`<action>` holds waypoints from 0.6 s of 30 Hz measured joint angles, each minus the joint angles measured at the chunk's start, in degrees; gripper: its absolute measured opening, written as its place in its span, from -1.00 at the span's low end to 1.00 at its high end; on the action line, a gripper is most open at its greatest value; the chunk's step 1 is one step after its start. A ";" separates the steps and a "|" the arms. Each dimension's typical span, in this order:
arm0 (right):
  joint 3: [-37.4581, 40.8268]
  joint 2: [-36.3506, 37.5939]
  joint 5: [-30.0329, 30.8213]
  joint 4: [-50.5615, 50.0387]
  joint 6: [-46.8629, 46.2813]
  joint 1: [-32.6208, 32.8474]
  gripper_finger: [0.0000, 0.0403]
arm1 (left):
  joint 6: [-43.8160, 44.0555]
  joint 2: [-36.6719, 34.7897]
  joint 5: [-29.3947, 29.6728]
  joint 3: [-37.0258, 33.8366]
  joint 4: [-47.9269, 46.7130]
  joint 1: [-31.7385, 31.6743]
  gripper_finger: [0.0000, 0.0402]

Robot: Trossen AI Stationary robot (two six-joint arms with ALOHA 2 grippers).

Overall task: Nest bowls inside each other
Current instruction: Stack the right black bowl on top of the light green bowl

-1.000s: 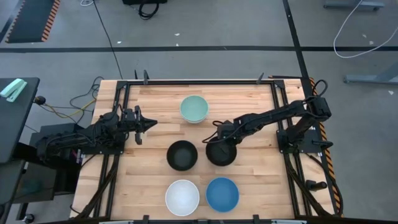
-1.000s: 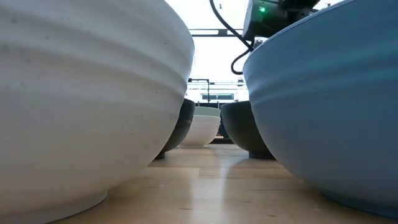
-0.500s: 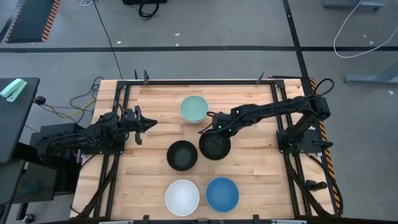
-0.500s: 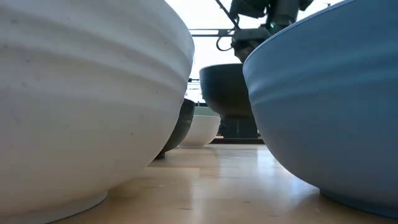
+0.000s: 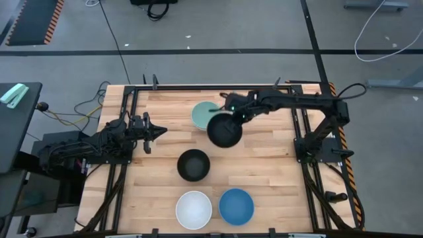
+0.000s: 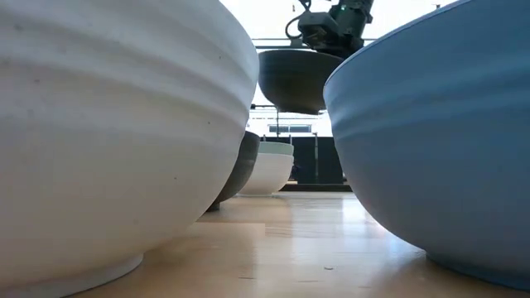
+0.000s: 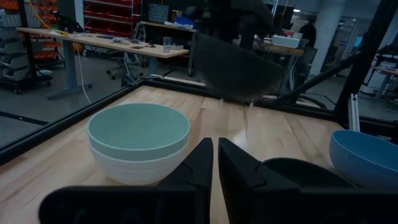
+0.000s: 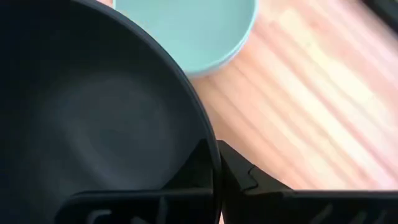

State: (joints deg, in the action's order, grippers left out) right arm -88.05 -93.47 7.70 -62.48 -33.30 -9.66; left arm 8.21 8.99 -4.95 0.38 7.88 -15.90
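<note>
Bowls are spread over the wooden table (image 5: 264,165), and one black bowl (image 5: 225,131) hangs clear of the surface, its rim pinched between the closed fingers of the right pincer (image 5: 236,116). That lifted bowl sits just beside and partly over the edge of the mint green bowl (image 5: 204,114), which rests nested in a white bowl (image 7: 138,163) directly ahead of the carrying pincer. Below the held bowl lies bare wood, with the second black bowl (image 5: 193,164) standing apart from it toward the near side. Farther toward the near table edge stand the white single bowl (image 5: 193,209) and the blue bowl (image 5: 236,205), side by side with a narrow gap. The left pincer (image 5: 157,131) waits at the left table edge, fingers nearly together and holding nothing, with open wood between it and the mint green bowl.
</note>
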 joint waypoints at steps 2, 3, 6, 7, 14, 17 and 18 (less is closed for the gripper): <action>-1.16 0.00 -0.04 -0.03 0.55 -1.88 -0.98 | -0.02 0.01 0.00 -0.01 0.00 0.00 -0.84; -1.64 0.00 -0.10 -0.19 0.82 -2.91 -0.98 | -0.04 0.00 0.00 0.00 0.00 0.00 -0.84; -2.56 0.00 -0.53 -0.24 2.02 -5.82 -0.98 | -0.04 0.00 0.02 0.00 0.00 0.00 -0.87; -2.80 0.00 -0.91 -0.26 2.21 -6.80 -0.98 | -0.04 0.00 0.08 0.00 0.00 0.00 -0.87; -3.34 -0.39 -3.17 0.53 5.08 -11.97 -0.98 | -0.07 0.00 3.27 0.00 0.00 0.00 -0.86; -3.34 -1.31 -3.53 1.05 6.80 -13.17 -0.98 | 0.75 0.00 4.35 0.00 0.00 0.00 -0.84; -3.34 -1.67 -3.53 1.28 7.54 -13.40 -0.98 | 1.87 0.01 4.78 0.00 0.00 0.00 -0.84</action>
State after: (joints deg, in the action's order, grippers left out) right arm -91.39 -95.14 4.18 -61.20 -25.76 -23.06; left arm 10.08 9.00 -0.17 0.38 7.88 -15.90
